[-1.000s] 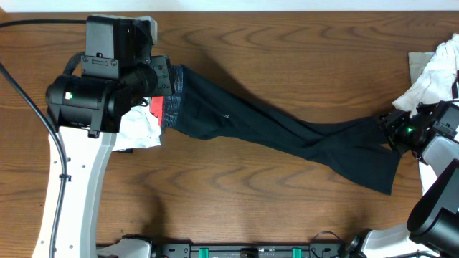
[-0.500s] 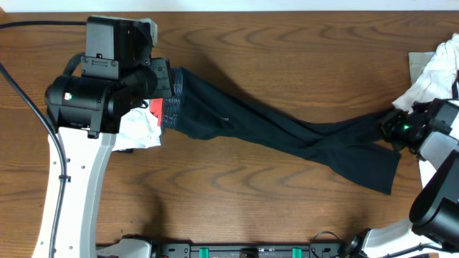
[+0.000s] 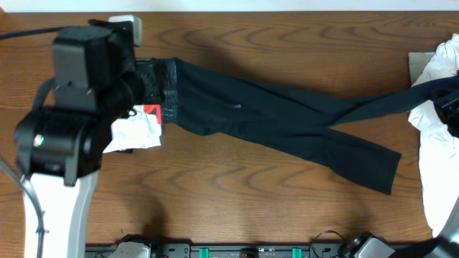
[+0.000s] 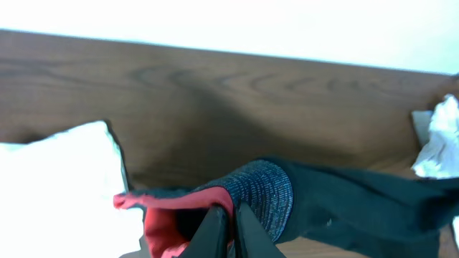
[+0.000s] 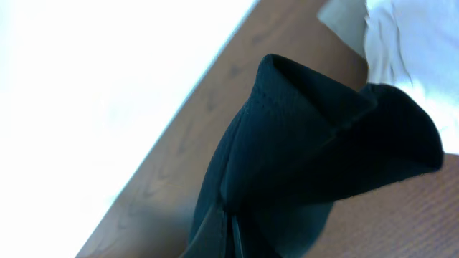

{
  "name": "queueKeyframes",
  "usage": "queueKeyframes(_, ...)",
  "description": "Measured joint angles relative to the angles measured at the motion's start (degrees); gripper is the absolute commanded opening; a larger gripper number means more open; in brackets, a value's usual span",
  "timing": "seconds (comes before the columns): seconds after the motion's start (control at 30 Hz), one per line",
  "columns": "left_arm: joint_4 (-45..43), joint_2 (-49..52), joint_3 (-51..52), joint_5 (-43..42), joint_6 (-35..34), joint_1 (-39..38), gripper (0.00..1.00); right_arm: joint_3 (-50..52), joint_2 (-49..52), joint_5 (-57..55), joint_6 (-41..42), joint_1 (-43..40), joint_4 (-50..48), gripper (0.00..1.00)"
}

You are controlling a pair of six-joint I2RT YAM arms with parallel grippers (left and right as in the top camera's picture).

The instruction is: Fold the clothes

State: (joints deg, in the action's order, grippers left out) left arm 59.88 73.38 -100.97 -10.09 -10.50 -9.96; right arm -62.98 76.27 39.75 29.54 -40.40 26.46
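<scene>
Table (image 3: 251,215): brown wood, with clothes spread across its far half.
Trousers (image 3: 251,118): long and black, stretched from upper left to the right edge. One leg is pulled taut toward the right and the free leg (image 3: 373,168) lies flat, angled to the lower right.
White heap (image 3: 439,68): bunched at the right edge, just beside the taut leg.
White cloth (image 3: 136,132): crumpled at the left, below the trousers' raised top end.
Waistband (image 4: 262,193): grey knit with a red inner face, raised off the table.
Cuff (image 5: 323,136): a folded black hem, lifted clear of the wood.
Left gripper (image 4: 231,226): clenched on the waistband, jaws pinched onto its red edge.
Right gripper (image 5: 226,236): clenched on the cuff end, with fabric bulging above the jaws.
Handling: the fabric looks light, limp and a little stretchy. It should sag and slide wherever it is unsupported, and a thin pinch could slip.
Where to hold: probably the waistband and the hems, since those thicker edges give the firmest bite. The free leg would need gathering too.
</scene>
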Motion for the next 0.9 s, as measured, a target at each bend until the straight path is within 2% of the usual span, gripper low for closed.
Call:
queueKeyframes(0.23, 1.9, -6.6, -4.0, 0.0, 0.0, 0.0, 0.06, -3.2, -7.1, 4.4, 0.1, -2.3, 3.3, 0.01)
queueKeyframes(0.53, 11.7, -12.0, -14.1, -0.8, 0.0, 0.0, 0.06, -19.6, -8.8, 8.9, -1.5, -2.8, 20.8, 0.01)
queueKeyframes(0.7, 16.9, -12.2, -21.6, -3.1, 0.0, 0.0, 0.06, -30.6, -8.9, 6.7, -4.2, -2.8, 33.7, 0.01)
queueKeyframes(0.9, 17.2, -12.2, -25.1, -3.5, 0.0, 0.0, 0.06, -38.0, -9.6, 1.1, -6.6, -2.8, 38.9, 0.01)
